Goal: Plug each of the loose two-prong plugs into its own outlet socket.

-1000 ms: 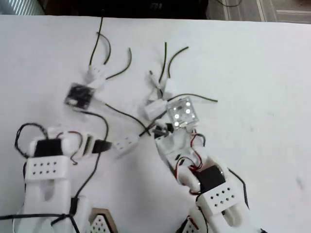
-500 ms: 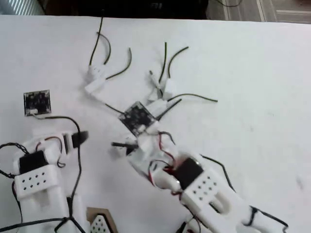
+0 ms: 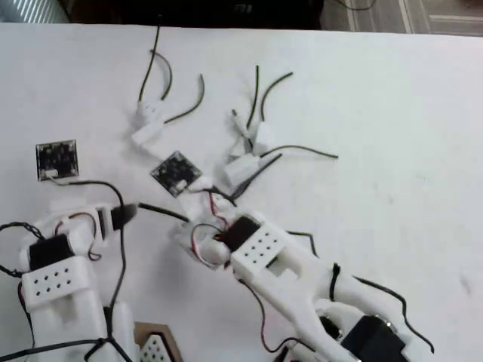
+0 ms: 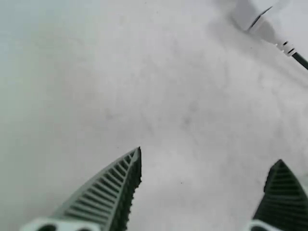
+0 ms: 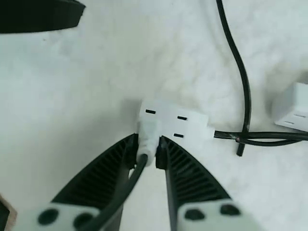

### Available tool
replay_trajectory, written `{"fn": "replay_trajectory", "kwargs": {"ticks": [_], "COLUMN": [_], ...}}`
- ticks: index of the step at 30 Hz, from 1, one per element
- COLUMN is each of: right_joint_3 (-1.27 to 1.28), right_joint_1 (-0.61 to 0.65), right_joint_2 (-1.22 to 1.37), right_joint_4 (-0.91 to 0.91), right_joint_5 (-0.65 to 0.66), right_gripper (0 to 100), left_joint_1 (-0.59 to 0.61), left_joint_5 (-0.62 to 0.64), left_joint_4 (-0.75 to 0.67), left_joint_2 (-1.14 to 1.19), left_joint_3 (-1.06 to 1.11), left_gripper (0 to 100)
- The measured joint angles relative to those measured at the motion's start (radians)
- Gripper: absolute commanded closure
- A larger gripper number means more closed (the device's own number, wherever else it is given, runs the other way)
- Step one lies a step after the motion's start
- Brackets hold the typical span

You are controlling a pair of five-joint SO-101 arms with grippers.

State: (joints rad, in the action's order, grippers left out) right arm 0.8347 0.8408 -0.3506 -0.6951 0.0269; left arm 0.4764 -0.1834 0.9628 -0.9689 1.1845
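Against the frame 0.5 s earlier: the right arm had swung across the counter (image 4: 96,72), one dark board (image 3: 175,172) had slid nearer the left gripper (image 4: 209,155), and the left arm was unmoved. We counted two boards, the second board (image 3: 56,160) lying well apart. The right gripper (image 5: 148,142) had its fingers narrowed on a white plug (image 5: 147,132), whose front touched the slotted outlet socket (image 5: 175,122) just beyond the fingertips. The left fingers (image 4: 120,183) stood wide over bare counter, with a white connector (image 4: 260,19) well ahead of them.
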Motion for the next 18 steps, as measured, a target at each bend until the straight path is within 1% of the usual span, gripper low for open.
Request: {"fn": "replay_trajectory", "kwargs": {"ticks": [7, 14, 18], "right_joint_3": [-0.002, -0.009, -0.081], "right_joint_1": [0.003, 0.003, 0.003], "right_joint_2": [0.018, 0.020, 0.020], "right_joint_4": [0.046, 0.052, -0.012], "right_joint_5": [0.000, 0.000, -0.060], "right_gripper": [98.1, 98.1, 98.1], "left_joint_1": [0.000, 0.000, 0.000], "left_joint_5": [0.000, 0.000, 0.000], "left_joint_4": [0.000, 0.000, 0.000], "left_joint_2": [0.000, 0.000, 0.000], "left_joint_3": [0.000, 0.000, 0.000], "left_gripper": [62, 62, 62]}}
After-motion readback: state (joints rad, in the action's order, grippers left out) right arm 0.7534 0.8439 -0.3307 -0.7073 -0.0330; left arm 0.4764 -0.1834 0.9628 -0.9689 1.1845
